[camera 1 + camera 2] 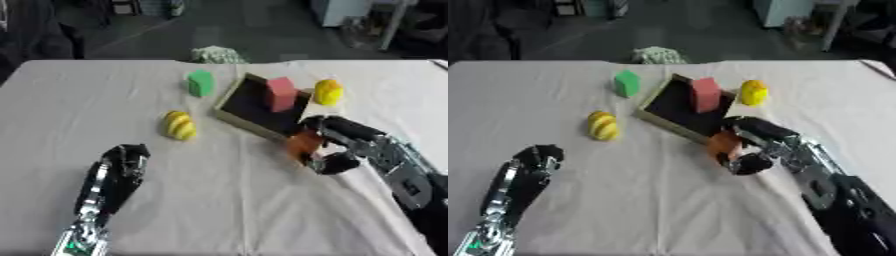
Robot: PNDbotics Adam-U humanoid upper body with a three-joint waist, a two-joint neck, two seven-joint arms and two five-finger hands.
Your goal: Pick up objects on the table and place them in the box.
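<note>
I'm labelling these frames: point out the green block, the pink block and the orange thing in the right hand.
green block (200, 83), left eye view, front face.
pink block (281, 93), left eye view, front face.
orange thing (724, 142), right eye view, its visible side.

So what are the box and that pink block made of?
The box looks like thin wood or stiff card: pale tan rim, dark matt inside, though the look leaves it open. The pink block, standing in it, seems foam or painted wood: flat even colour, no shine.

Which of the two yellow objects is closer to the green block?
The striped yellow object left of the box, near the green block.
</note>
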